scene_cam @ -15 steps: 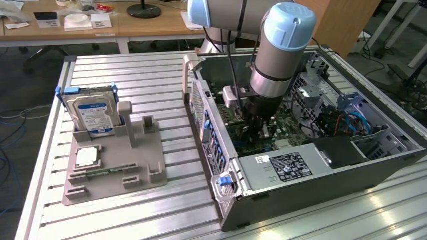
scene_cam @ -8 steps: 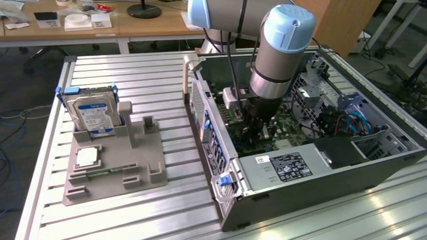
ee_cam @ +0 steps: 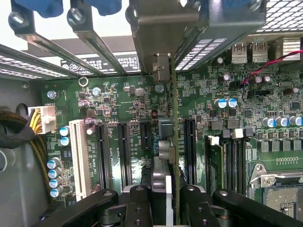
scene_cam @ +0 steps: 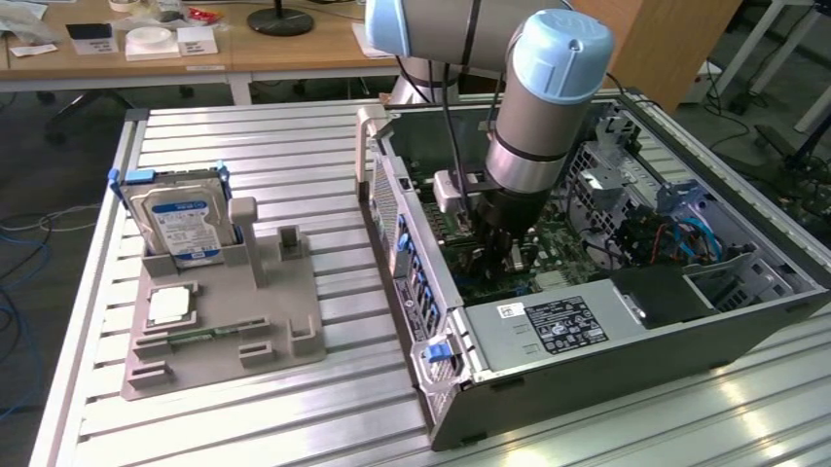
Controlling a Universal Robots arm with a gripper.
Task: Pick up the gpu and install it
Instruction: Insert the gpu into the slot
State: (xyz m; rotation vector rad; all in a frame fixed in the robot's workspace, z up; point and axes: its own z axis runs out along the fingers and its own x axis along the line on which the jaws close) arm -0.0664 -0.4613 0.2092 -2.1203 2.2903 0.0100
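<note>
The gpu (ee_cam: 166, 142) appears edge-on in the wrist view: a thin green board with grey parts on one face and a silver bracket (ee_cam: 161, 64) at its far end, by the case's rear slot bars. My gripper (ee_cam: 168, 201) is shut on the near end of the card, one black finger (ee_cam: 137, 203) on each side. The card stands upright over the motherboard (ee_cam: 142, 101), right beside a long black slot (ee_cam: 190, 151). I cannot tell whether it touches a slot. In the exterior view the gripper (scene_cam: 503, 243) reaches down inside the open computer case (scene_cam: 415, 321).
More black slots (ee_cam: 124, 153), a white slot (ee_cam: 78, 158) and a yellow-wired connector (ee_cam: 40, 118) lie beside the card. On the slatted table, a grey fixture (scene_cam: 221, 331) holds a hard drive (scene_cam: 182, 219). The power supply (scene_cam: 559, 326) fills the case's near corner.
</note>
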